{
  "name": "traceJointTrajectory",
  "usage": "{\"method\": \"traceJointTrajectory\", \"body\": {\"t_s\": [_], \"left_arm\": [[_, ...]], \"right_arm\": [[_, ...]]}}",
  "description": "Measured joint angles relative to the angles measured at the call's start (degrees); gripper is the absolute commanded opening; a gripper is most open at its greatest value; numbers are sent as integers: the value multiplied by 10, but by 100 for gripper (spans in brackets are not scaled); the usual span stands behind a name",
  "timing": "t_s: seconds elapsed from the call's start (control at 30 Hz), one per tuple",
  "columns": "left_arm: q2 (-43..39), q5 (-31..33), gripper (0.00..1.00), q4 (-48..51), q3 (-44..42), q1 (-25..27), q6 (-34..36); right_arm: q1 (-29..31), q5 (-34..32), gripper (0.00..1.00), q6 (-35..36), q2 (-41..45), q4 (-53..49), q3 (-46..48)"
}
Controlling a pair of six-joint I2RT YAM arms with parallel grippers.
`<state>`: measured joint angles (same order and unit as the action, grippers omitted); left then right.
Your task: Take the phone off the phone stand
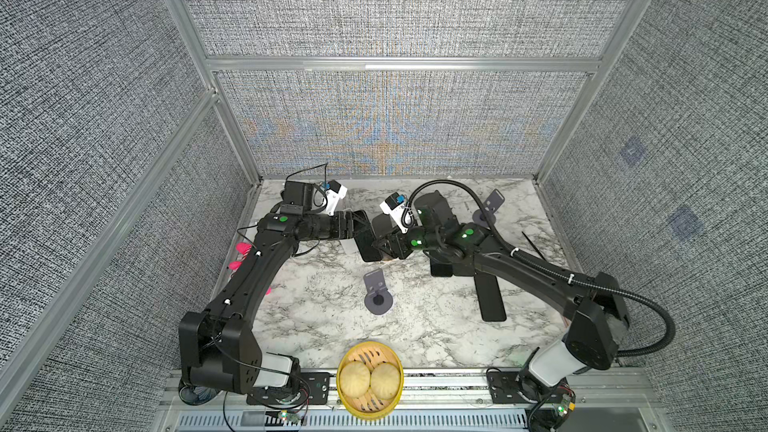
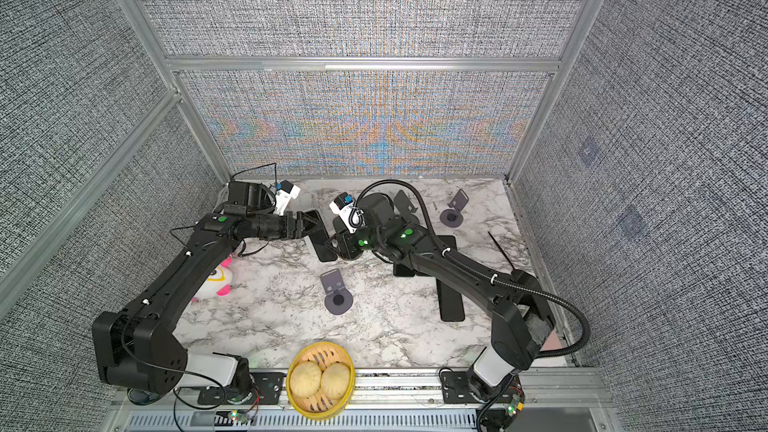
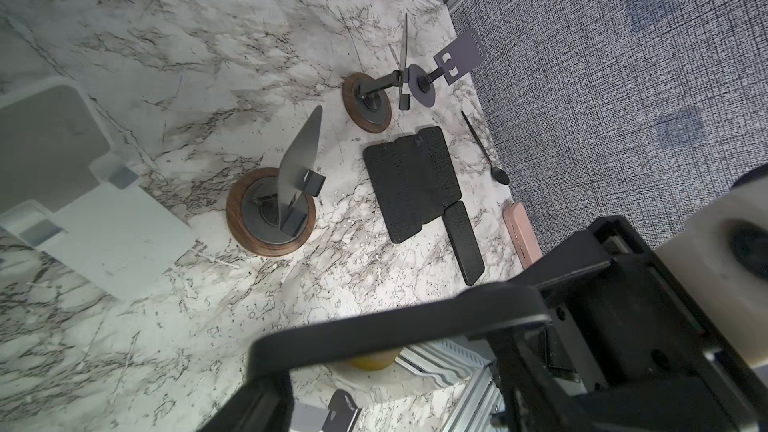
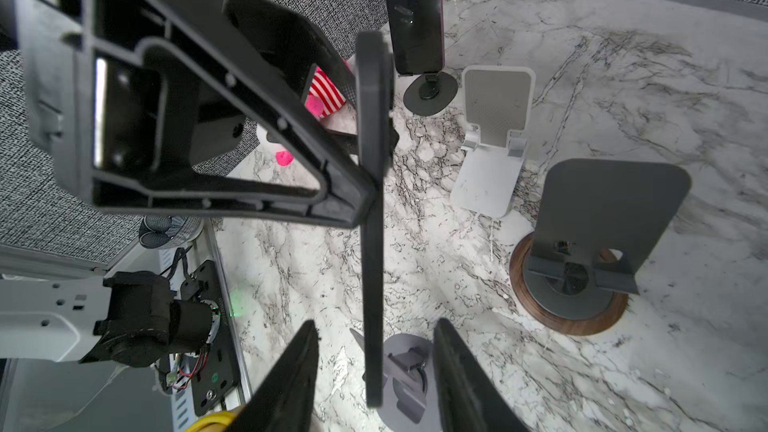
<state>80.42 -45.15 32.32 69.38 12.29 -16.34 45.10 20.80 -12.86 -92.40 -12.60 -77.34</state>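
A black phone [image 1: 368, 245] hangs in mid-air over the middle of the table, with my left gripper [image 1: 365, 229] shut on it across its width. In the right wrist view the phone [image 4: 372, 222] shows edge-on, and a left gripper finger [image 4: 232, 147] presses on its edge. My right gripper [image 4: 376, 326] straddles the phone's lower end, open, with a gap on each side. The phone stand [image 4: 582, 238], a grey plate on a round walnut base, stands empty beside it; the left wrist view shows the stand [image 3: 270, 211] too. In both top views my right arm hides most of it.
Grey stands [image 1: 377, 289] [image 1: 489, 204], a white stand [image 4: 494, 138] and another upright phone [image 4: 415, 14] stand around. Several black phones [image 3: 415, 180] and a spoon [image 3: 486, 151] lie at the right. A steamer [image 1: 370, 346] with two buns sits at the front edge, a pink toy [image 2: 216, 280] at the left.
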Motion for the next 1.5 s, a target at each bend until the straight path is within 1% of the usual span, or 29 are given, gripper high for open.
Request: {"method": "traceJointTrajectory", "body": {"t_s": [0.07,0.2,0.23,0.3,0.37,0.43,0.47,0.57,0.6,0.7,0.8,0.9,0.93,1.03,1.2,1.37,1.5], "left_arm": [[0,0,33,0,-1,0,0],[0,0,33,-2,-1,0,0],[0,0,33,-3,-2,0,0],[0,0,33,-5,-2,0,-1],[0,0,33,-6,-3,0,-2],[1,0,33,-6,-4,0,-2],[1,0,33,-6,-4,0,-2],[2,0,34,-10,-4,0,-2],[2,0,35,-11,-4,0,-2],[2,0,42,-13,-5,0,-2],[2,2,57,-14,-6,-1,-2],[1,3,89,-16,-7,-1,0],[0,4,97,-18,-8,-1,3],[-11,1,98,-24,-10,-1,8],[-19,2,98,-28,-14,-2,13],[-29,12,98,-37,-17,-8,13],[-37,27,98,-42,-21,-12,14]], "right_arm": [[4,-8,30,2,-10,1,-8],[9,-19,28,4,-19,6,-15],[10,-22,25,4,-20,9,-15],[12,-25,22,6,-22,15,-16],[13,-26,16,6,-22,20,-13],[13,-31,13,5,-22,25,-12],[13,-33,10,5,-23,26,-11],[13,-36,7,2,-23,28,-10],[13,-38,5,2,-23,30,-10],[13,-40,3,-1,-24,32,-10],[13,-42,0,-1,-26,34,-10],[13,-43,0,-5,-28,37,-9],[13,-43,0,-5,-28,40,-7],[10,-49,0,-9,-28,38,-3],[-7,-40,0,-20,-17,37,12],[-43,-23,0,-34,18,33,47],[-88,-9,0,-37,70,0,81]]}}
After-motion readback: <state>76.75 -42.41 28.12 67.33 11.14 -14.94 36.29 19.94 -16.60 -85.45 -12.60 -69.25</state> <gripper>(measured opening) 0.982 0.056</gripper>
